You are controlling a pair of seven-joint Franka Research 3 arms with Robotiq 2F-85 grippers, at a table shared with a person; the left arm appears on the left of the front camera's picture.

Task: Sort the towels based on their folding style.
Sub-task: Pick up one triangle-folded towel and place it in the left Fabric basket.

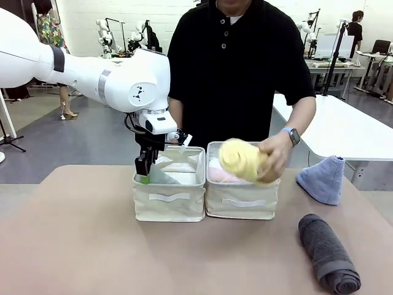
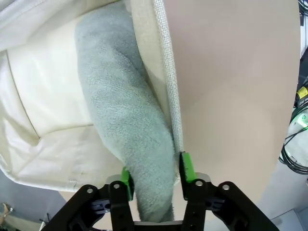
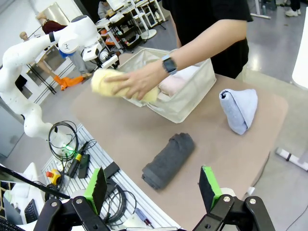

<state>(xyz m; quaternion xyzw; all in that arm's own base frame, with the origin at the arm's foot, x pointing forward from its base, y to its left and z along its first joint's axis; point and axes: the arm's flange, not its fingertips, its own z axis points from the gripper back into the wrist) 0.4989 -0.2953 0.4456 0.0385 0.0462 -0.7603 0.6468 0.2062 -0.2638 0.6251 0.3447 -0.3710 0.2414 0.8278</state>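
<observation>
Where the pale teal towel (image 2: 125,120) lies along the inner wall of the left basket (image 2: 166,86), its near end lies loose between the green pads (image 2: 186,167) of the left gripper (image 2: 154,178), the jaws being held part open around the cloth. One pad is set just beside the basket's woven wall, which crowds the jaws; whether it touches cannot be told. From the front, that gripper (image 1: 143,167) is seen lowered into the basket's (image 1: 169,206) near left corner, and little of the teal cloth (image 1: 161,177) is shown. Touching it, the right basket (image 1: 239,206) is occupied by a pink towel (image 1: 220,175), while a yellow towel (image 1: 241,160) is held over its rim by the person's hand (image 1: 275,157). On the table (image 1: 80,246), to the right, a light blue cone towel (image 1: 322,178) and a dark grey rolled towel (image 1: 328,253) are laid. In the right wrist view, the right gripper (image 3: 154,185) is held with jaws spread wide and empty, the dark grey rolled towel (image 3: 168,161) lying near, beyond the fingertips.
</observation>
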